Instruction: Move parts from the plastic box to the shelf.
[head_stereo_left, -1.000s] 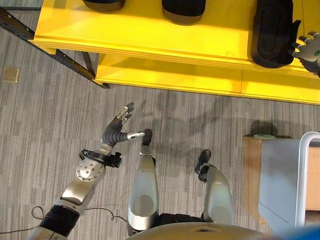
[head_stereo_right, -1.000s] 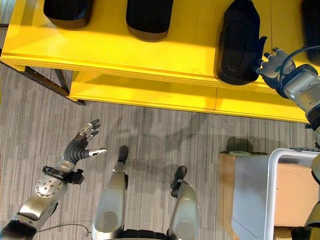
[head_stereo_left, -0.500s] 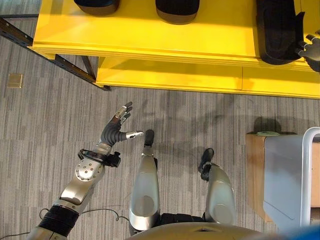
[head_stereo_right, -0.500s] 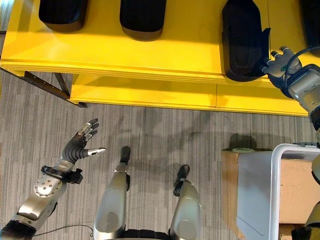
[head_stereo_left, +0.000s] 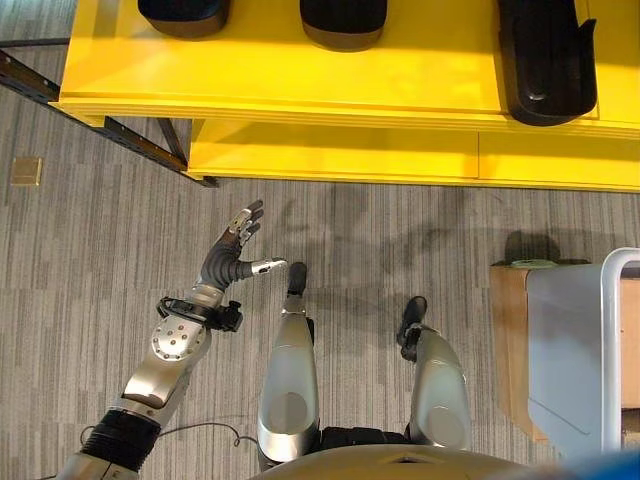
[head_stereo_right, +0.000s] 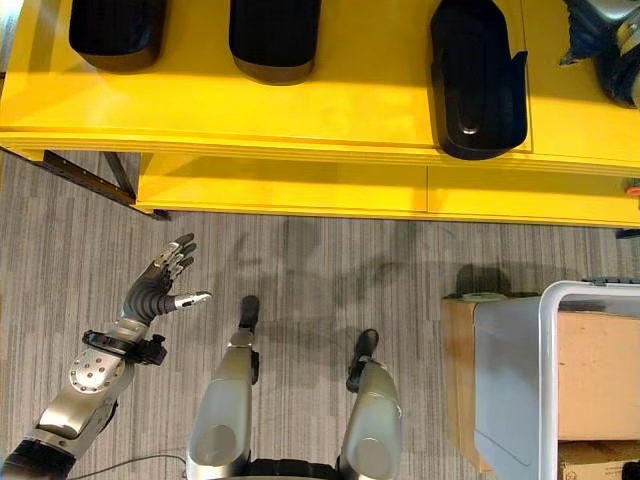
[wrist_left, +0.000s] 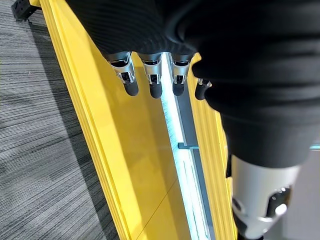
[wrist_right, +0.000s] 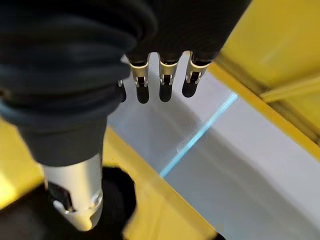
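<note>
Three black parts lie on the yellow shelf (head_stereo_right: 360, 100): one at the left (head_stereo_right: 117, 30), one in the middle (head_stereo_right: 273, 35), and a long one (head_stereo_right: 477, 75) towards the right. My right hand (head_stereo_right: 603, 25) is over the shelf at the far right, apart from the long part, and in its wrist view the fingers (wrist_right: 166, 80) are straight and hold nothing, with a black part (wrist_right: 117, 197) past the thumb. My left hand (head_stereo_left: 235, 262) hangs open over the floor, below the shelf front. The grey plastic box (head_stereo_right: 505, 380) with a white rim stands at the lower right.
The shelf's lower yellow board (head_stereo_left: 330, 155) juts out just above the floor. A dark metal rail (head_stereo_left: 100, 125) runs aslant under the shelf's left end. A small tan plate (head_stereo_left: 25, 170) lies on the grey carpet (head_stereo_left: 400, 240). A tan block (head_stereo_right: 456, 370) adjoins the plastic box.
My right hand has come off the long black part's right side and moved up and away to the far right. The part stays on the shelf. The camera has shifted a little.
</note>
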